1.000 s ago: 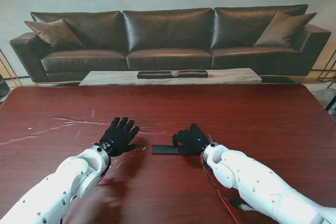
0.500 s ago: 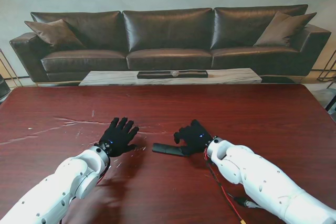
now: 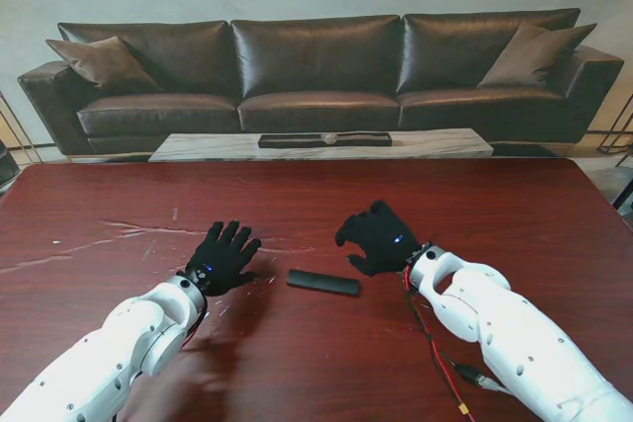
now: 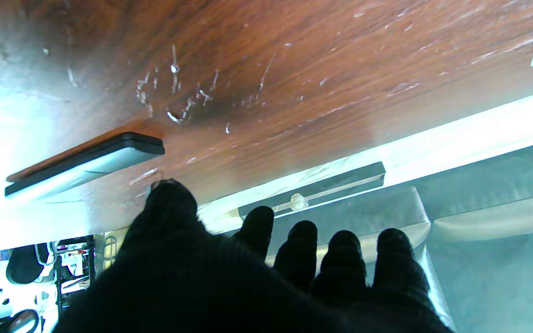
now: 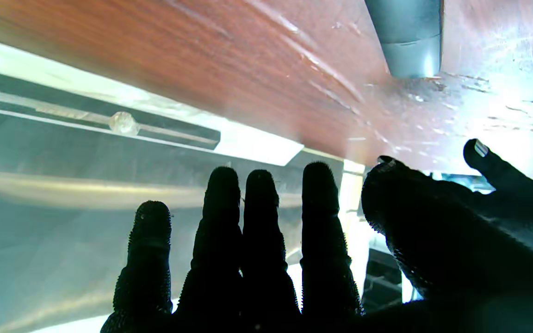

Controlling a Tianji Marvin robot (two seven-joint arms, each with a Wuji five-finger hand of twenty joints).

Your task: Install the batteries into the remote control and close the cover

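A dark red wooden table [image 3: 316, 214] carries the scene, scuffed pale near its middle. On it lies the black remote control [image 3: 323, 283], flat and free of both hands. The right hand [image 3: 379, 238] hovers just beyond the remote's right end, fingers spread, holding nothing. The left hand [image 3: 220, 256] rests left of the remote, fingers splayed and empty.

— Where did the stand camera look from?
— High behind both arms, down across the table [image 3: 514, 214] toward the sofa [image 3: 316, 71].
— And the wrist cameras?
— Each sat close behind its fingers, skimming the tabletop, picture inverted. Both caught the remote [image 4: 83, 159] and the low table [image 5: 257, 138] the stand view also showed.
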